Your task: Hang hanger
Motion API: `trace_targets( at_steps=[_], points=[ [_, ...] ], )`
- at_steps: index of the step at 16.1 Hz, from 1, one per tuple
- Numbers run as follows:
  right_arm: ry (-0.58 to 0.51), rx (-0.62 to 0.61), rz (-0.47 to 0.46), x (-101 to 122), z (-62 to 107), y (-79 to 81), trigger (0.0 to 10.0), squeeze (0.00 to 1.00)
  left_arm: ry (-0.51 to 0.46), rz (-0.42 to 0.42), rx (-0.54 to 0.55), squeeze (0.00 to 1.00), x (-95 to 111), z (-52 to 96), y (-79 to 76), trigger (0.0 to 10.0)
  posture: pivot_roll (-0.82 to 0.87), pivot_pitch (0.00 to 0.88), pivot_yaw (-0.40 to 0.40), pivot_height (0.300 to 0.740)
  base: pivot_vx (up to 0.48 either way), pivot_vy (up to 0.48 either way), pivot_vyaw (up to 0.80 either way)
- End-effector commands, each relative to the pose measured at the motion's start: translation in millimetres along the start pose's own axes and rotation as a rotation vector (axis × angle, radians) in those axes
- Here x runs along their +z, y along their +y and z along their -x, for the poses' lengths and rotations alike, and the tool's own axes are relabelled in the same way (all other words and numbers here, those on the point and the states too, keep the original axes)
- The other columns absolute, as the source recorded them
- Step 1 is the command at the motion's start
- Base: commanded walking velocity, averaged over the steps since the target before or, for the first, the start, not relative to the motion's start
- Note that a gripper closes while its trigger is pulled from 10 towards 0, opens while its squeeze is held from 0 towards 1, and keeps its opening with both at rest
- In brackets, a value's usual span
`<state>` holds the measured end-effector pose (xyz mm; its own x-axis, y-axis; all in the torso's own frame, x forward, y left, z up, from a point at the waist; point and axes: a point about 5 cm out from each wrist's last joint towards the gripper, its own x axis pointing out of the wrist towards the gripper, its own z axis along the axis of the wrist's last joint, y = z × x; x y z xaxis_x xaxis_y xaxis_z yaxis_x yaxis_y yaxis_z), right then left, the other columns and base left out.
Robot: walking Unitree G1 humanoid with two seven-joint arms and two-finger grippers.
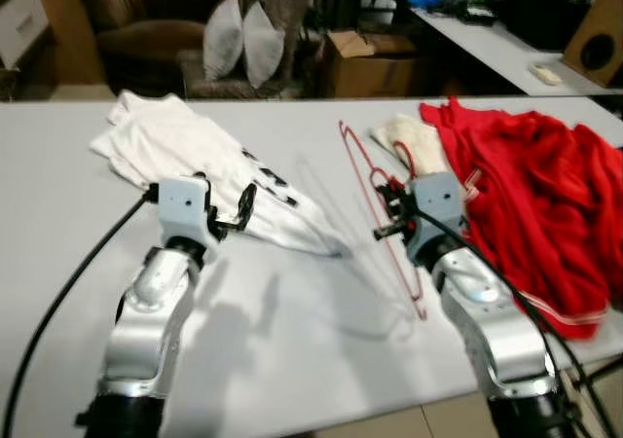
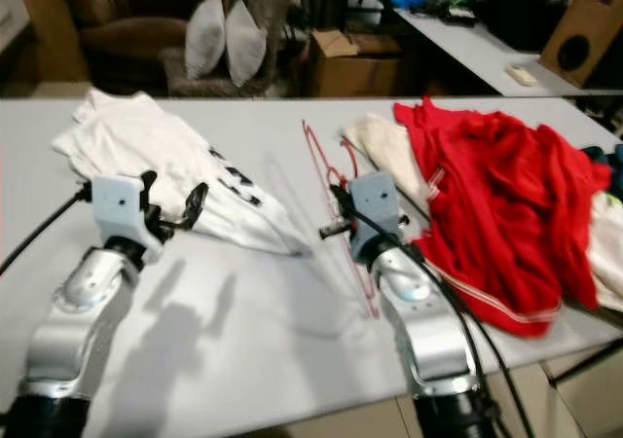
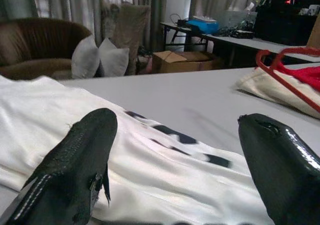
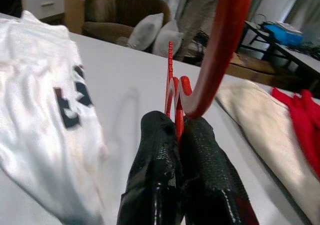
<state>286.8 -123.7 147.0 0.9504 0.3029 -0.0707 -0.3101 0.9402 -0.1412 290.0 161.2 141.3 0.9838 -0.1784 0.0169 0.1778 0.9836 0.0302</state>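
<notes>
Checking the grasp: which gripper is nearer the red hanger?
Right. The right gripper is shut on the hanger; the left gripper hangs open over the white shirt, apart from it.

both silver arms are reaching forward; the left end effector (image 1: 226, 214) is gaping wide, the right end effector (image 4: 176, 135) is pinching closed.

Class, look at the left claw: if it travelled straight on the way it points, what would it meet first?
Most likely the white printed cloth garment, lying just ahead of the open left claw; depth is hard to judge.
</notes>
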Motion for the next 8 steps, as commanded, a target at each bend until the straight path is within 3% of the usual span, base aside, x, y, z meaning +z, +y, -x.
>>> trace_targets(
  at_steps=[1,3,4,8],
  points=[
    [-0.01,-0.04,0.023,4,5.7,-14.8,10.0,0.0,0.008,0.012,-0.02,0.0,1,-5.6,-8.4,10.0,-0.09,0.0,-0.034,0.74,0.0,0.0,0.0],
    [-0.013,-0.041,0.028,5,12.5,-25.4,10.0,0.0,0.004,0.076,-0.112,0.02,0,-9.3,-17.3,10.0,-0.1,0.0,-0.039,0.74,0.0,0.0,0.0],
    [-0.016,-0.039,0.036,7,15.1,-31.8,10.0,0.0,0.005,0.095,-0.184,1.0,0,-11.0,-23.2,10.0,-0.1,0.0,-0.043,0.74,0.0,0.0,0.0],
    [-0.041,-0.02,0.055,20,21.8,-56.8,10.0,0.0,0.107,-0.143,-0.416,1.0,-14,-26.4,-32.5,10.0,-0.1,0.0,-0.042,0.74,0.0,0.0,0.0]
  ],
)
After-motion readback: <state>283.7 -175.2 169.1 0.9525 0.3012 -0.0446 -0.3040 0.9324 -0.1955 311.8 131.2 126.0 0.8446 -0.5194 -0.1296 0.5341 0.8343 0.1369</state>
